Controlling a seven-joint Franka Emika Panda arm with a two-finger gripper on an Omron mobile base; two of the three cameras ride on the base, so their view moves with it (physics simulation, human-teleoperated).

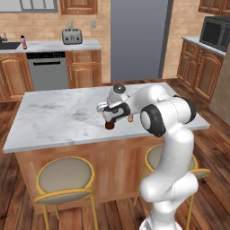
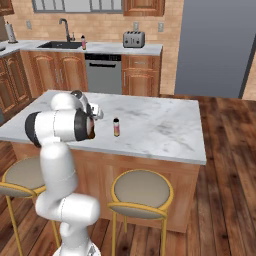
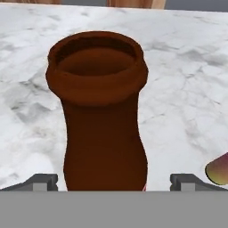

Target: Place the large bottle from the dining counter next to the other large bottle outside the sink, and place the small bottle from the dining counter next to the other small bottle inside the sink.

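Note:
On the marble dining counter stands the small bottle, dark brown with a wide flared mouth, upright. My gripper is open, one fingertip on each side of the bottle's lower body, not pressing on it. In the left base view the gripper points down over the brown bottle. The large bottle, pink and yellow with a dark cap, stands upright just beside it and shows at the hand view's right edge. Another pink bottle stands on the far counter by the sink.
A toaster sits on the far counter, right of the sink and the dishwasher. Two round stools stand along the dining counter's near side. A microwave is on the right-hand counter.

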